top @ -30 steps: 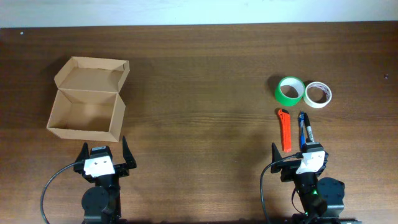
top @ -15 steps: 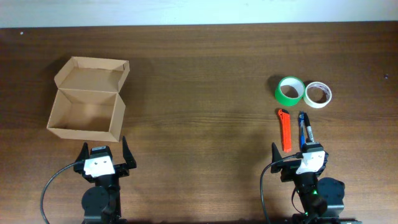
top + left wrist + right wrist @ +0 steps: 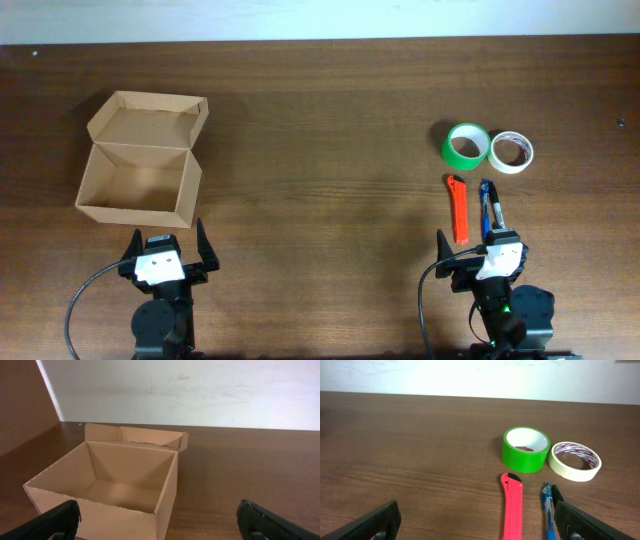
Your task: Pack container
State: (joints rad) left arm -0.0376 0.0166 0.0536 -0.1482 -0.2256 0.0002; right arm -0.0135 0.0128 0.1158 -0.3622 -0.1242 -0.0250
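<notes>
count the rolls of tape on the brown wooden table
2. The green plastic tape roll sits at the right of the table, beyond the orange cutter; the cream-white tape roll lies just to its right. The open tan cardboard box looks empty, so none seems hidden.

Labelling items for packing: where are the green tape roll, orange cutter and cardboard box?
green tape roll [image 3: 522,462], right wrist view, outer wall.
orange cutter [image 3: 511,507], right wrist view, middle of body.
cardboard box [image 3: 117,520], left wrist view, front wall.
</notes>
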